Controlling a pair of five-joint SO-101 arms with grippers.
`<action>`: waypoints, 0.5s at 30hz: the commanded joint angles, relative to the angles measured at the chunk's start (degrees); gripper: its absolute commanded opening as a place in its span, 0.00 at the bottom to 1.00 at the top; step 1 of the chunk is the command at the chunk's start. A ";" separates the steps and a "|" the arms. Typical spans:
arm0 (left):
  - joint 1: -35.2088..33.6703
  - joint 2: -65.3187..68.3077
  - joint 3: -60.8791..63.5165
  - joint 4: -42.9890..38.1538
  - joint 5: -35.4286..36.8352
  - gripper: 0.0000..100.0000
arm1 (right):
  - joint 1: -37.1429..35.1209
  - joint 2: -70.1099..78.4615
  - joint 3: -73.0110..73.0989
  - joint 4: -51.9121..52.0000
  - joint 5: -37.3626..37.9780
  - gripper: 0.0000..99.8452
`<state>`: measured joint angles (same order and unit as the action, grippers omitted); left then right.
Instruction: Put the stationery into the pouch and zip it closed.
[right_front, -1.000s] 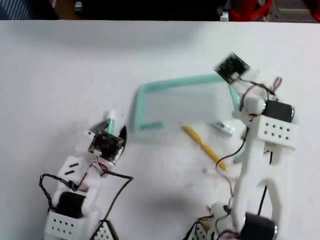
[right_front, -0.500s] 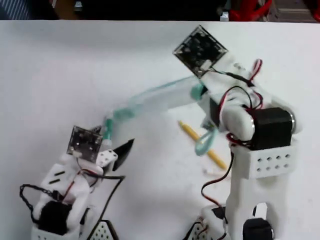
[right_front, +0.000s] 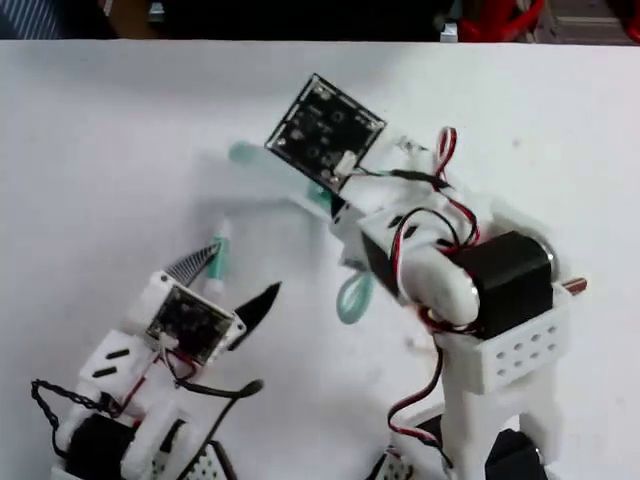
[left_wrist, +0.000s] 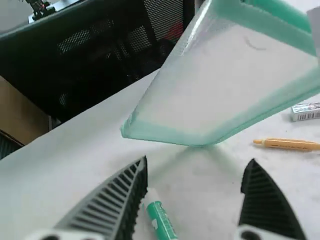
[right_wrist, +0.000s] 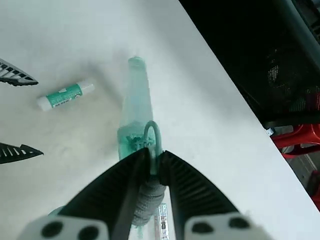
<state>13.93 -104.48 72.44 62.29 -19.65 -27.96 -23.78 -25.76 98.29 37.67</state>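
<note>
My right hand (right_wrist: 152, 159) is clamping one end of the pouch (left_wrist: 235, 80), holding it tilted above the table (left_wrist: 45, 170). My left hand (left_wrist: 197, 167) is gaping wide, empty, straddling the glue stick (left_wrist: 161, 220) lying beneath the pouch.

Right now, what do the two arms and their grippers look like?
Both are white printed plastic with black motors and hole-dotted brackets. The left arm trails a black cable; the right arm carries red, white and black wires. Each wrist bears a square black camera board. The left gripper and right gripper have dark, pointed, ribbed fingers.
</note>
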 joint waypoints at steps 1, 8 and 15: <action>-2.42 0.22 -4.84 -0.70 -4.13 0.28 | -0.66 -5.85 0.70 0.31 1.14 0.02; -8.75 0.22 -13.27 5.63 -5.45 0.28 | -0.57 -14.81 9.49 0.13 4.84 0.02; -8.48 0.22 -13.63 9.23 3.87 0.28 | 1.27 -9.10 -4.57 0.13 -2.20 0.02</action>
<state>5.76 -104.48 61.10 70.20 -20.79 -28.40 -35.91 -20.75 98.29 39.60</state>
